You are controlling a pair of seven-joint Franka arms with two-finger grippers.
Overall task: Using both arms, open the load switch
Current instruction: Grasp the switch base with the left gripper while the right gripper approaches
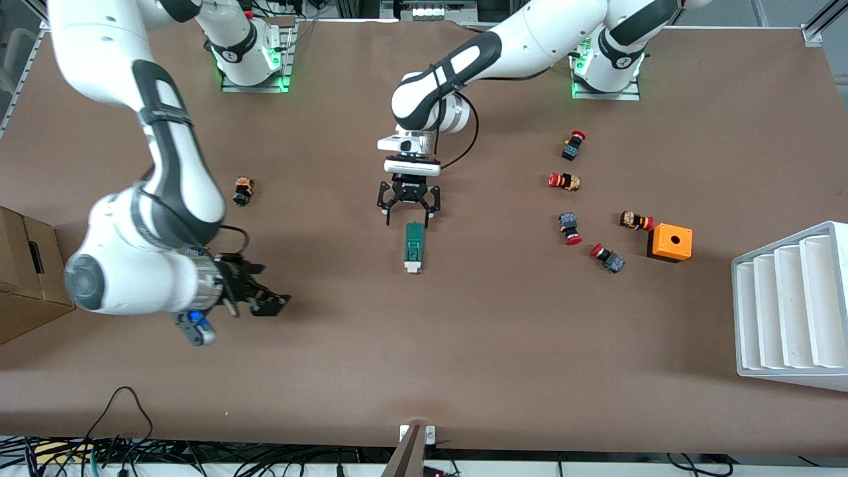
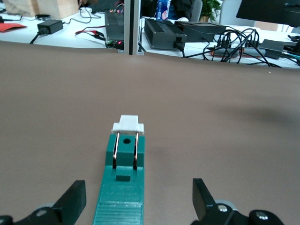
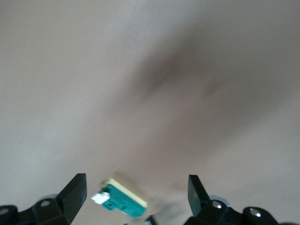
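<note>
The load switch [image 1: 414, 248] lies flat in the middle of the table, a narrow green block whose white end points toward the front camera. My left gripper [image 1: 407, 222] hangs low over its farther end, open, with a finger on each side and neither touching. In the left wrist view the load switch [image 2: 123, 183] runs between the spread fingers [image 2: 70, 201] of the left gripper [image 2: 137, 199]. My right gripper [image 1: 273, 286] is open and holds nothing, high over bare table toward the right arm's end. In the right wrist view the load switch [image 3: 123, 201] shows small, well off from the right gripper [image 3: 136, 192].
Several red-capped push buttons [image 1: 568, 227] lie toward the left arm's end, beside an orange box [image 1: 670, 242] with a hole. One more button [image 1: 243, 191] lies toward the right arm's end. A white stepped rack [image 1: 792, 308] and a cardboard box [image 1: 23, 278] stand at the table's two ends.
</note>
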